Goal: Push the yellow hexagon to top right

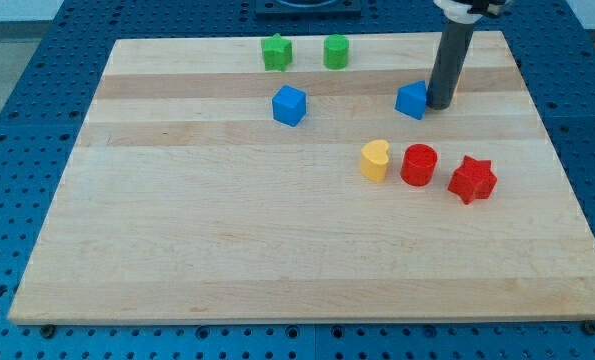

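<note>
My tip (440,106) rests on the board (177,250) at the upper right, touching the right side of a blue block (412,100). I cannot make out a yellow hexagon anywhere; the rod hides the spot just behind it. The only yellow block that shows is a heart-shaped one (375,160), below and to the left of my tip, apart from it.
A red cylinder (418,165) and a red star (472,180) sit to the right of the yellow heart. A blue cube (289,105) is at upper middle. A green star (276,52) and a green cylinder (336,51) stand near the top edge.
</note>
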Robot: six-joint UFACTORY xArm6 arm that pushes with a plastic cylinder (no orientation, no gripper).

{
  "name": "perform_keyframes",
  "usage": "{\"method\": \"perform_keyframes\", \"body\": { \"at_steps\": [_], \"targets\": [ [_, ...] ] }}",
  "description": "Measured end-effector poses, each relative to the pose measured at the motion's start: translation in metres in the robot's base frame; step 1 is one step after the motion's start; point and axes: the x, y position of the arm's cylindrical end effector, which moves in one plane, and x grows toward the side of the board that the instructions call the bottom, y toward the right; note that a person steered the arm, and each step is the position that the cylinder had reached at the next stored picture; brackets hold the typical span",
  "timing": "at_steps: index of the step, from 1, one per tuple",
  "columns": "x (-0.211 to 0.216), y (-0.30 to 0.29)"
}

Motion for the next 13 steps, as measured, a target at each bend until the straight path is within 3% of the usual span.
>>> {"method": "perform_keyframes", "body": {
  "at_steps": [1, 3, 4, 6, 10, 11, 12, 13],
  "targets": [
    [-0.002, 0.002],
    [-0.050, 0.002],
    [-0.057, 0.002],
    [-0.033, -0.001],
    [-0.074, 0.025],
    [-0.058, 0.025],
    [0.005, 0.025],
    [0.020, -0.019]
  ]
}}
